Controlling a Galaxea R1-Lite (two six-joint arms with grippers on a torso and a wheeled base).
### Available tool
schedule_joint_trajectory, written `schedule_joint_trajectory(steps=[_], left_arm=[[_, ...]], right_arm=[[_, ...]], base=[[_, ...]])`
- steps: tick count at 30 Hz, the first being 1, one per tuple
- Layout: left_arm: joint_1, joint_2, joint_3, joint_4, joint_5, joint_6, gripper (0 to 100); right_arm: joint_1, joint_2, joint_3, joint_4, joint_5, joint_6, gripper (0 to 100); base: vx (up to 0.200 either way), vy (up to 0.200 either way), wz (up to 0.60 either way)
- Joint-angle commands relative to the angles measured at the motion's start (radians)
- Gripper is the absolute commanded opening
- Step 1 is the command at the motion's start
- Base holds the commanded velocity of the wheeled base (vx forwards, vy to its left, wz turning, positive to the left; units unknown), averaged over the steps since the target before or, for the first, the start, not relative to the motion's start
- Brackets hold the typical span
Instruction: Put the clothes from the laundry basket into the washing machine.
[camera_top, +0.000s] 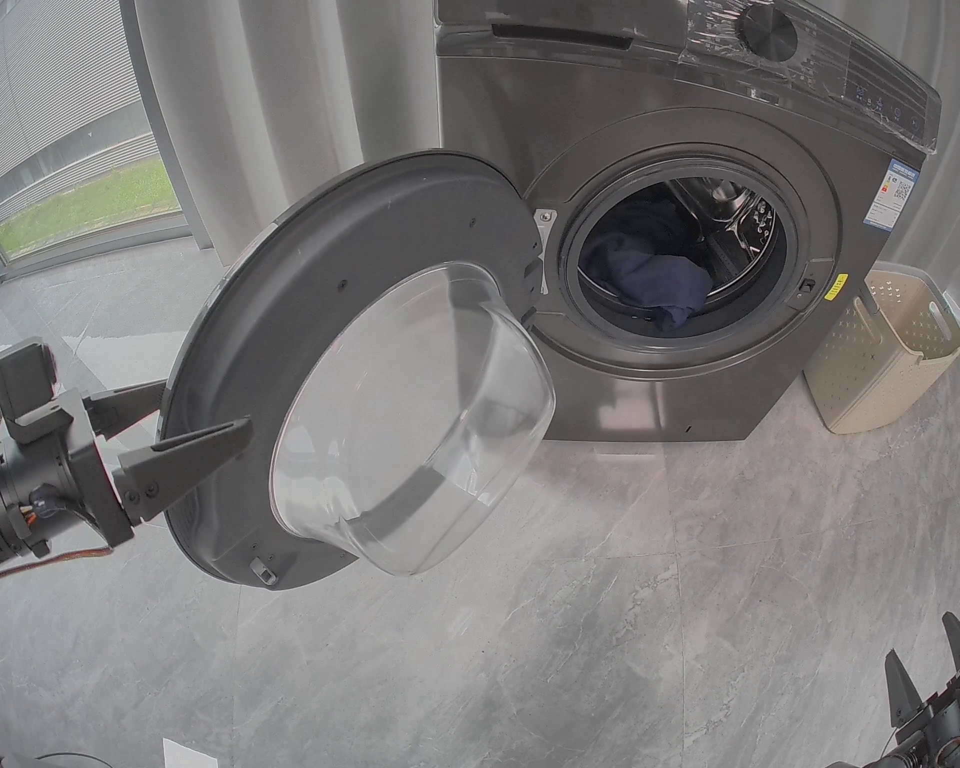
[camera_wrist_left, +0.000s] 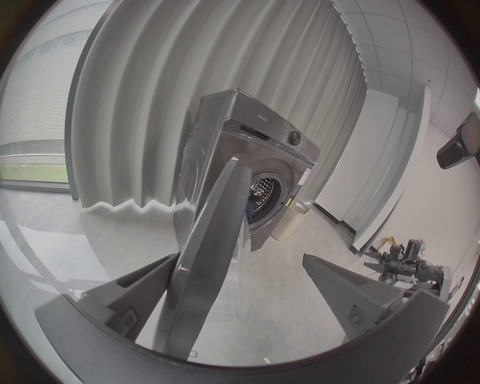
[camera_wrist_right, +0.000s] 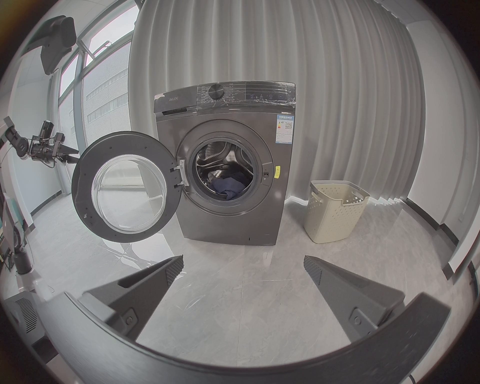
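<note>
The grey washing machine (camera_top: 620, 110) stands with its round door (camera_top: 400, 230) swung wide to the left. Dark blue clothes (camera_top: 650, 275) lie inside the drum, also seen from the right wrist as clothes (camera_wrist_right: 227, 186). A beige laundry basket (camera_top: 880, 360) stands on the floor to the right of the machine; no clothes show above its rim. My left gripper (camera_top: 205, 410) is open at the door's outer edge, and the door (camera_wrist_left: 210, 260) rim passes between its fingers. My right gripper (camera_wrist_right: 243, 259) is open and holds nothing, low at the right (camera_top: 920, 640), well back from the machine.
Pale curtains hang behind the machine, and a window runs along the far left. The grey tile floor (camera_top: 620, 620) in front of the machine is bare. The open door's clear glass bowl (camera_top: 420, 420) bulges toward me.
</note>
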Motion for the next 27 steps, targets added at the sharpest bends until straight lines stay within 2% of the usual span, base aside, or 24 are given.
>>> schedule_joint_trajectory(steps=[1,2,5,8,11,12,13,16,18,22,24,27], left_arm=[[-0.184,0.009,-0.007,-0.015,0.001,-0.075,100],[-0.235,-0.012,-0.008,-0.014,0.004,-0.102,100],[-0.261,-0.040,-0.002,-0.018,0.004,-0.142,100],[-0.257,-0.058,-0.004,-0.017,0.007,-0.150,100],[-0.215,-0.058,-0.011,-0.018,0.052,-0.147,100],[-0.168,-0.052,-0.017,-0.020,0.085,-0.142,100],[-0.128,-0.049,-0.024,-0.020,0.099,-0.139,100],[-0.051,-0.022,-0.025,-0.020,0.105,-0.130,100],[-0.046,-0.014,-0.020,-0.018,0.105,-0.118,100],[-0.056,0.055,0.001,-0.018,0.113,-0.069,100],[-0.091,0.112,0.004,-0.020,0.116,-0.029,100],[-0.119,0.179,-0.004,-0.057,0.131,-0.021,100]], right_arm=[[0.000,-0.013,0.018,0.000,0.000,-0.001,100],[0.000,-0.015,0.018,0.000,0.000,-0.001,100],[0.000,-0.015,0.018,0.000,0.000,-0.001,100],[0.000,-0.013,0.018,0.000,0.000,-0.001,100],[0.000,-0.015,0.018,0.000,0.000,-0.001,100],[0.000,-0.013,0.018,0.000,0.000,-0.001,100],[0.000,-0.015,0.018,-0.001,0.000,-0.001,100],[0.000,-0.015,0.018,0.000,0.000,-0.001,100],[0.000,-0.015,0.018,0.000,0.000,-0.001,100],[0.000,-0.015,0.018,0.000,0.000,-0.001,100],[0.000,-0.015,0.018,-0.001,0.000,-0.001,100],[0.000,-0.015,0.018,-0.001,0.000,-0.001,100]], base=[[0.000,0.000,0.00],[0.000,0.000,0.00],[0.000,0.000,0.00],[0.000,0.000,0.00],[0.000,0.000,0.00],[0.000,0.000,0.00],[0.000,0.000,0.00],[0.000,0.000,0.00],[0.000,0.000,0.00],[0.000,0.000,0.00],[0.000,0.000,0.00],[0.000,0.000,0.00]])
